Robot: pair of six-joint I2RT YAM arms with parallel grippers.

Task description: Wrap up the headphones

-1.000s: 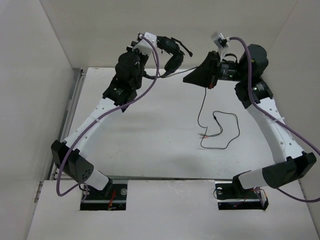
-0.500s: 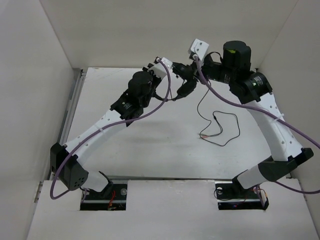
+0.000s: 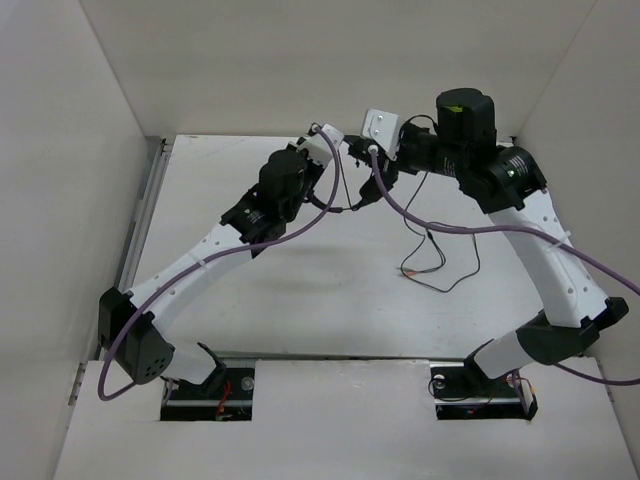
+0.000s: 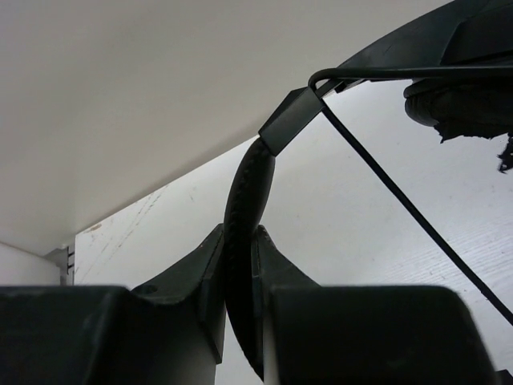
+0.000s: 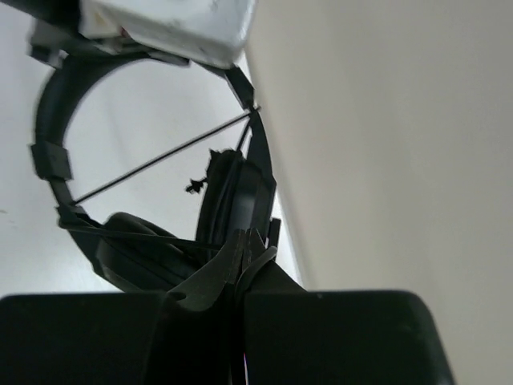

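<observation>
The small black over-ear headphones (image 3: 366, 180) are held in the air above the far middle of the white tabletop (image 3: 300, 290), between the 2 arms. No part of the headband or earcups is seen resting on the tabletop.

In the left wrist view, the left gripper (image 4: 239, 273) is seen nearly shut, its 2 fingers clamped on the padded black headband (image 4: 247, 192), which rises between them. A squared black slider (image 4: 290, 120) is seen at the upper end of the padding, and a padded earcup (image 4: 461, 104) is seen at the upper right.

In the right wrist view, the right gripper (image 5: 240, 258) is seen with its 2 fingers pressed fully together just below an earcup (image 5: 232, 200). A strand of the thin black cord (image 3: 462, 262) is seen running to the fingertips, so the cord appears to be pinched there, though the contact itself is hidden. Another stretch of cord is drawn straight across the open arc of the headband. A white camera housing (image 5: 160, 24) on the left wrist is seen at the top of that view.

From the held headphones, the cord hangs down to the tabletop, where its loose end lies in an open loop right of centre. Reddish plugs (image 3: 405, 272) are seen at its tip. A thick purple cable (image 3: 450, 228) hangs from the right arm across this area.
</observation>
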